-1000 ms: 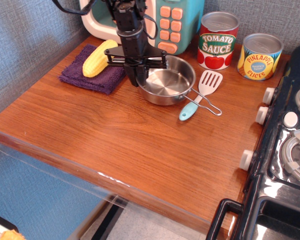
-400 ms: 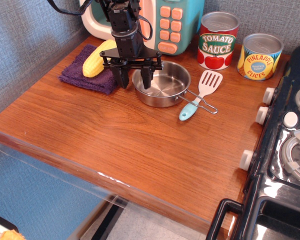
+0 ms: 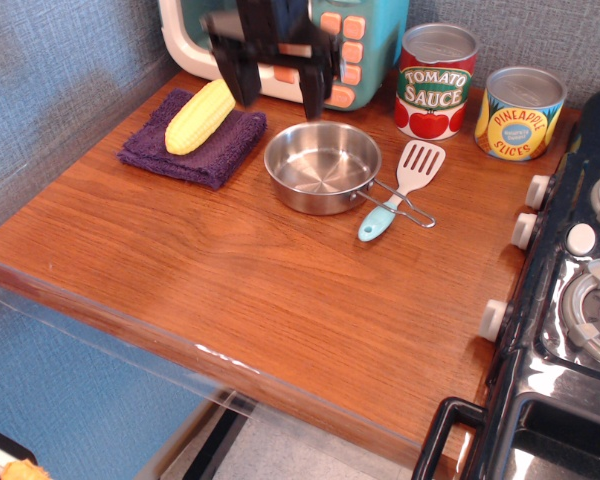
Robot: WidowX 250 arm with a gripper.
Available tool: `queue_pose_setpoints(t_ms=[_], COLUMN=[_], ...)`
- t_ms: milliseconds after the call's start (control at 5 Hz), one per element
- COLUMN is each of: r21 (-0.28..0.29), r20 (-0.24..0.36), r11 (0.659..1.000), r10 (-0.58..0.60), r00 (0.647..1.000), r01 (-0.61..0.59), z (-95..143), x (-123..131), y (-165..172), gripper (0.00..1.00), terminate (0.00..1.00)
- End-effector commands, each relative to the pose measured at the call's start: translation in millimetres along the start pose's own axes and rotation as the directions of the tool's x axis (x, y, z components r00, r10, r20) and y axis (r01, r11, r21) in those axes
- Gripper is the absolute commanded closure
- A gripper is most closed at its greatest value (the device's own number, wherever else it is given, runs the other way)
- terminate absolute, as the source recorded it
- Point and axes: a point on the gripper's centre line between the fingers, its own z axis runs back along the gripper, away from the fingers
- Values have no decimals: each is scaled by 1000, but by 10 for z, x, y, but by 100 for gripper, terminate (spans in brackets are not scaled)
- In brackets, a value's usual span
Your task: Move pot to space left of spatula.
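While empty, the pot (image 3: 322,166) sits beside the spatula (image 3: 404,186).

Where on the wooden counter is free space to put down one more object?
The front of the counter, below the pot and purple cloth, is bare. The back is crowded: pot beside spatula, and cans behind.

Bright even light, gripper (image 3: 277,75) perhaps motion-blurred
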Motion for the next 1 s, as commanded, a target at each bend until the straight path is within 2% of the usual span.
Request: queue_pose_setpoints(t_ms=[0,200,400,600,800], r21=[21,10,-1,-1,-1], r20=[-28,-112,-138,-138,-138], r11=[999,999,998,998,998], r10=[-29,-42,-64,-64,-64], r00=[999,993,988,988,988], r01=[30,44,65,65,65], z=[281,67,-22,-22,-22], x=[-589,-914,-1047,-1047,-1047], y=[228,360,373,373,373], gripper=[0,0,0,0,0], terminate=[0,0,0,0,100])
